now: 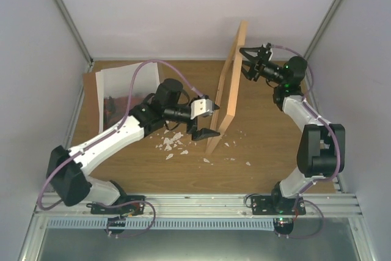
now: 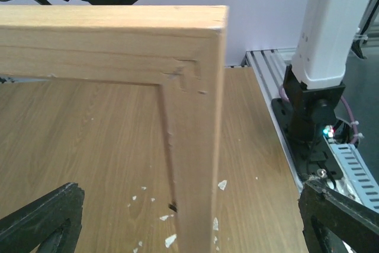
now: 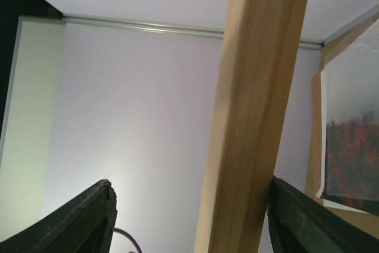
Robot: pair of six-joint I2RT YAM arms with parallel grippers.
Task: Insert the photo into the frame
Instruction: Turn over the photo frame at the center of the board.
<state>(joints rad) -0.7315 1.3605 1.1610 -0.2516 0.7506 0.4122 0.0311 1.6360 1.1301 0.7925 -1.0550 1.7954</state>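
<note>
Frame (image 3: 260, 87) upright between parted fingers of right gripper (image 3: 190, 186)

Small white scraps (image 1: 171, 145) litter the wooden table (image 1: 263, 151); a brown backing board (image 1: 90, 99) lies rear-left.

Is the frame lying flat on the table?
No, the frame stands upright on one edge on the wooden table.
</note>
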